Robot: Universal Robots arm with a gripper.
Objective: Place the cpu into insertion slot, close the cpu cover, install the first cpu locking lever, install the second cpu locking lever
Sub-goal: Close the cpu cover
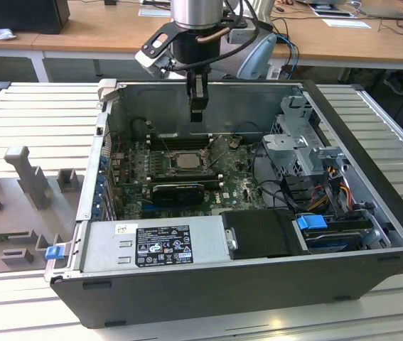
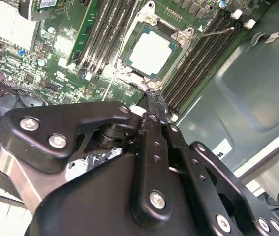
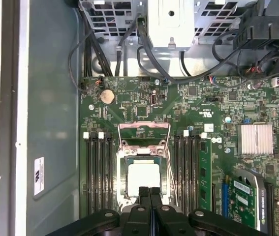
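Observation:
The cpu [image 3: 143, 178], a pale square chip, lies in the insertion slot [image 3: 124, 183] on the green motherboard, and appears again in the second wrist view [image 2: 151, 51] and the exterior view [image 1: 185, 160]. The cpu cover [image 3: 143, 128], a thin silver frame, is swung open off the far side of the socket [image 2: 128, 77]. One thin wire lever [image 3: 171, 169] runs along the socket's side, its end sticking out over the memory slots [image 2: 218, 30]. My gripper [image 1: 197, 114] hangs above the socket with its black fingers [image 3: 149, 194] shut together and nothing between them; the fingertips [image 2: 154, 105] hover near the cover's edge.
Long black memory slots [image 3: 100, 172] flank the socket, with a green memory stick [image 3: 203, 172] on one side. The case's grey walls [image 1: 208, 96] enclose the board. A drive cage with cables [image 1: 301, 153] and the power supply [image 1: 158, 241] stand nearby. Grey fixtures [image 1: 23, 177] sit at the exterior view's left.

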